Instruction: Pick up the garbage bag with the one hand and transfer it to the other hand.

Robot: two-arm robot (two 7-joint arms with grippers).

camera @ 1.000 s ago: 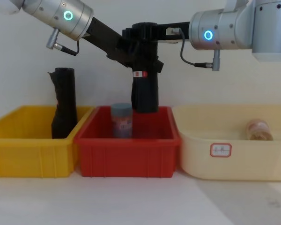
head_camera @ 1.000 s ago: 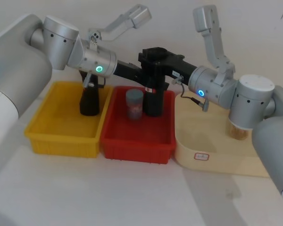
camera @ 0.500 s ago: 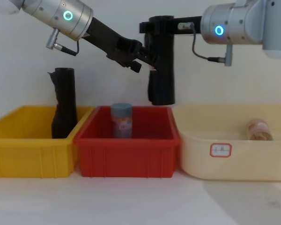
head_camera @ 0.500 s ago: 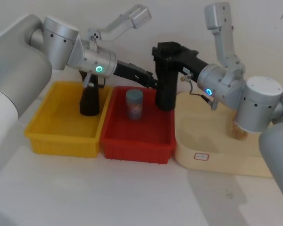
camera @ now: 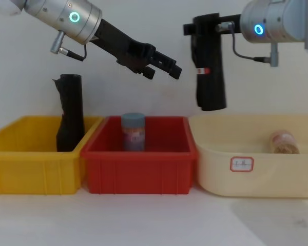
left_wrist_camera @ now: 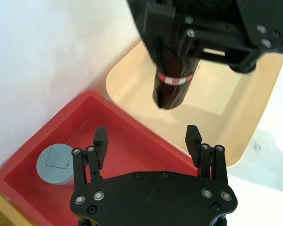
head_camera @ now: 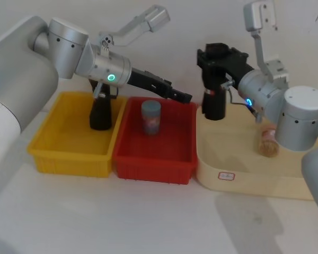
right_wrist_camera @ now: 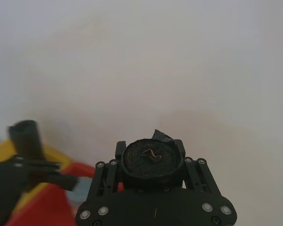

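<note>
While the right pincer (camera: pixel 208 28) clamps the garbage bag (camera: pixel 210 77) near its top, the roll hangs upright above the cream tray's (camera: pixel 256 177) left edge. Left pincer (camera: pixel 169 66) spread wide, holding nothing, over the red bin (camera: pixel 143 169).

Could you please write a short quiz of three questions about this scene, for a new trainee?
1. True or false: the right gripper holds the garbage bag in the air above the cream tray.
2. Which thing stands in the red bin? A) a grey-lidded jar B) a black roll C) nothing
3. Fill the gap: the left gripper hangs over the red bin with its fingers ____.

Key
1. True. It is shut on the top of the roll, which hangs upright.
2. A. The unlabelled black roll stands in the yellow bin.
3. Open, with nothing between them.
</note>
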